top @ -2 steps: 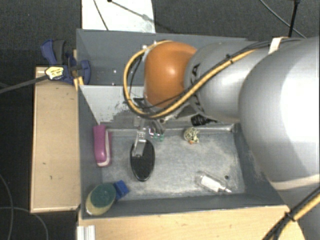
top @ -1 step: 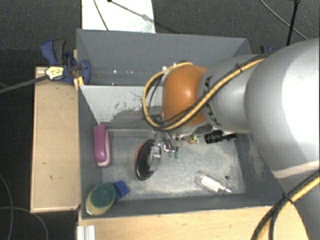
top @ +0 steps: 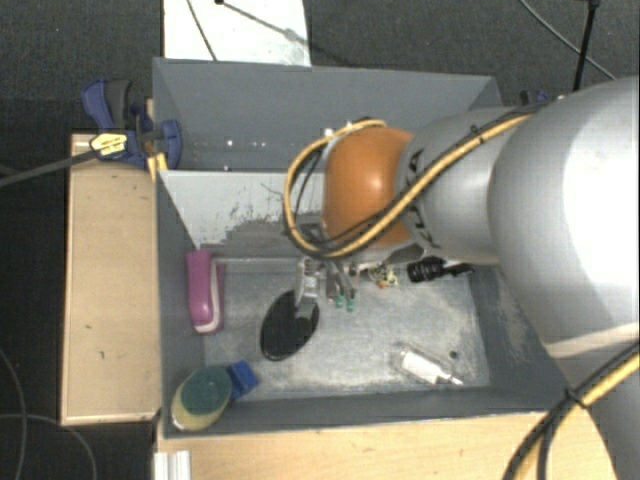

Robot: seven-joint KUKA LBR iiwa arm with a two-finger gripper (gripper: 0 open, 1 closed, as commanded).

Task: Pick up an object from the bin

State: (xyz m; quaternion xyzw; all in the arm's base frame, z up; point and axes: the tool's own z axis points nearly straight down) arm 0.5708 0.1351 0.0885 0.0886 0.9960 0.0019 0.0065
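Note:
My gripper (top: 327, 296) hangs below the orange wrist cover in the middle of the bin, its fingers pointing down and apart, with nothing between them. Its left finger (top: 309, 290) stands right over the upper end of a flat black oval thing (top: 286, 330) that lies on the bin floor just left of and below the gripper. A small white tube (top: 424, 368) lies to the lower right, apart from the fingers.
A pink stapler-like block (top: 203, 288) lies along the left wall. A round green and yellow thing with a blue part (top: 208, 393) sits in the near left corner. The arm covers the bin's right side.

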